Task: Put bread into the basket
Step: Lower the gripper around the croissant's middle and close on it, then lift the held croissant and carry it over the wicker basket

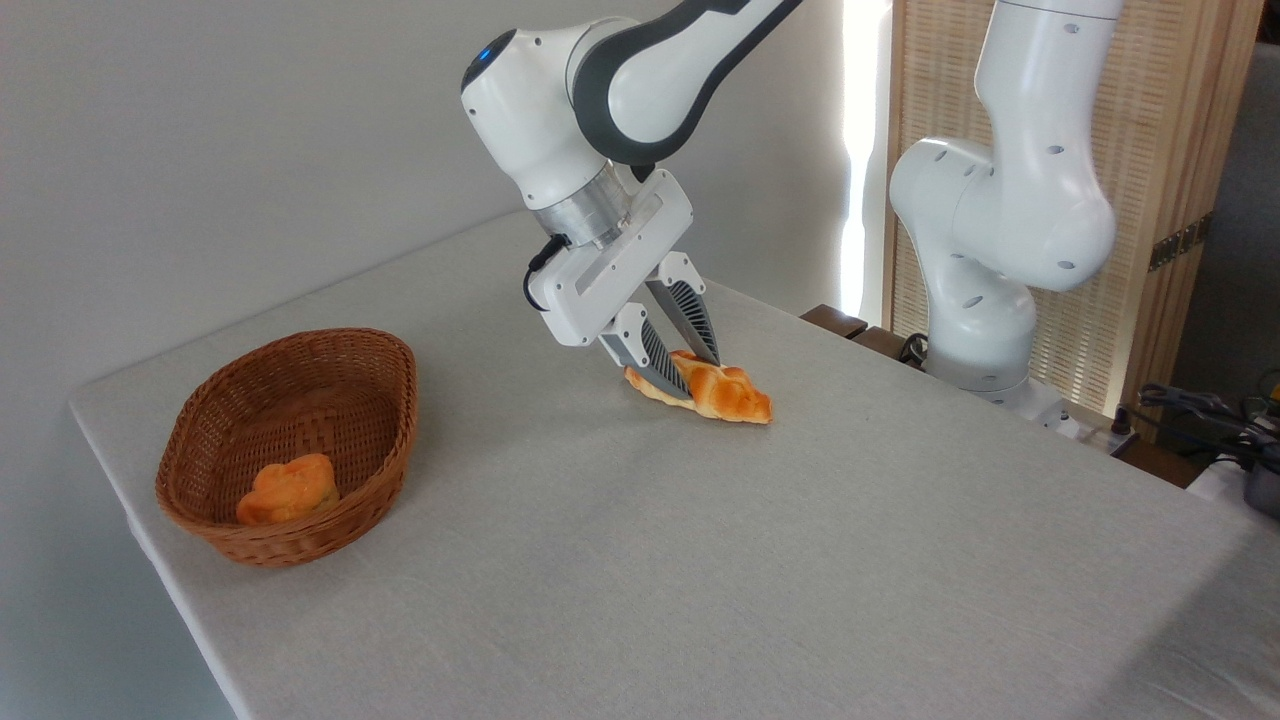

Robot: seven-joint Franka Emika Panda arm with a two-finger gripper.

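- A long braided loaf of golden-orange bread [722,391] lies on the pale grey cloth-covered table [700,560], a little past the middle of the tabletop toward twelve o'clock.
- The white robot arm's two-finger gripper [697,378] comes down on it at a slant from about eleven o'clock, its ribbed grey fingers [662,358] set one on each side of the loaf's left half.
- The fingers stand only about as far apart as the loaf is thick, close against it; whether they are actually pressing on it I cannot tell from here.
- The loaf's right end sticks out free toward three o'clock and seems to rest on the cloth.
- An oval brown woven wicker basket [385,440] sits well apart from the loaf, off at about nine o'clock near the table's left edge.
- Inside the basket, at its near end, lies a small lumpy orange bun [288,489].
- The arm's white base [985,330] stands at the far right edge of the table, around two o'clock, in front of a slatted wooden screen [1170,200].
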